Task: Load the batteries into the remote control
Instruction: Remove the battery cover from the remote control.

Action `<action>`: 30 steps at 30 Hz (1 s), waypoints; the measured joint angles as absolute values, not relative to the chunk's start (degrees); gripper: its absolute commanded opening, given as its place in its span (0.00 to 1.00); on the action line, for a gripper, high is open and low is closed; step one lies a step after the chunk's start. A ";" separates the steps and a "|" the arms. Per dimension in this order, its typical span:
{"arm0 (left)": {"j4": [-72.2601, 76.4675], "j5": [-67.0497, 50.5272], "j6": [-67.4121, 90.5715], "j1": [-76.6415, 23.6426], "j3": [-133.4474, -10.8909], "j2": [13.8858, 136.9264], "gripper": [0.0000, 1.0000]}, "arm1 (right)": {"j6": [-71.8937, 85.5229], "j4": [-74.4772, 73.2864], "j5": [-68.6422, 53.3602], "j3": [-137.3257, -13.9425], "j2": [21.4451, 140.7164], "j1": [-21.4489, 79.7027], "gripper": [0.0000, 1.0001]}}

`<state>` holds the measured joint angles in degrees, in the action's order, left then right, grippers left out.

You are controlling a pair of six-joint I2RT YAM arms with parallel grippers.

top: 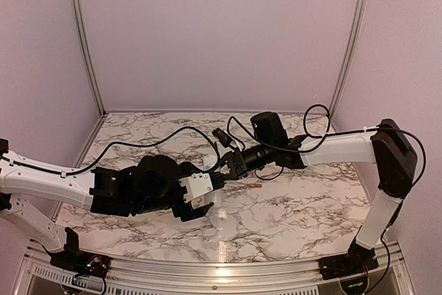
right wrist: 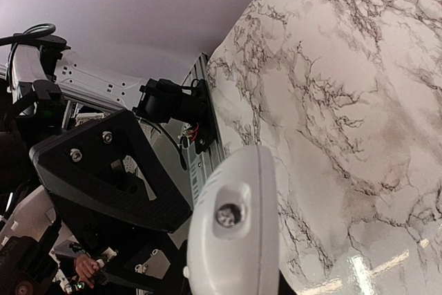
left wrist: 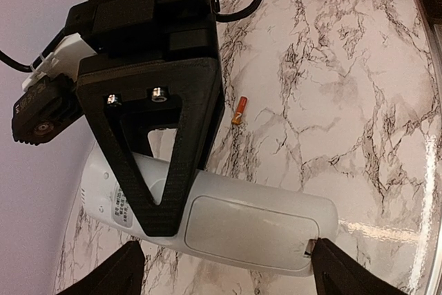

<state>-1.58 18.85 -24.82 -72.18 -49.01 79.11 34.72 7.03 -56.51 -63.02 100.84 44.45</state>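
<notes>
1. Position of the remote control (left wrist: pixel 103 198): it sits off the counter (left wrist: pixel 359 101), between the two arms and plain back up. The battery cover (left wrist: pixel 245 229) is in place on that back.
2. Right claw (top: pixel 222 170): clenched on the remote control. In the left wrist view one of its triangular fingers (left wrist: pixel 162 170) lies flat across the remote's back. The opposing finger is hidden behind the body.
3. Left claw (left wrist: pixel 221 271): its fingers are spread wide, with the tips at the remote's lower edge. One tip (left wrist: pixel 328 260) touches the end corner beside the cover. Whether this claw pinches the remote or only stands against it cannot be told.
4. Batteries: the orange battery (left wrist: pixel 237 111) lies loose on the counter, well apart from the remote. The dark battery cannot be identified in any view.
5. Step in hand, as judged: the remote is presented with the compartment still closed. No battery is loaded.
6. Next move, as judged: remove the cover while the other claw keeps the body steady. This calls for a fingertip on the cover's edge and a push along the remote's length.
7. After that, pick the orange battery off the counter.
</notes>
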 measured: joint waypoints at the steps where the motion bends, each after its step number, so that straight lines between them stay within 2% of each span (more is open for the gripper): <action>1: -1.58 19.05 -24.84 -72.18 -49.01 79.11 0.86 | 34.72 7.05 -56.49 -63.11 100.86 44.45 0.03; 11: -0.30 21.34 -24.91 -72.38 -49.01 78.98 0.84 | 35.38 7.57 -56.53 -63.64 101.25 44.47 0.02; 18: 0.21 20.60 -25.10 -72.38 -48.95 77.67 0.90 | 35.59 7.64 -56.77 -63.94 101.47 44.51 0.01; 30: 0.56 16.21 -23.55 -71.70 -48.10 75.88 0.91 | 35.59 7.64 -57.08 -63.94 101.75 44.51 0.01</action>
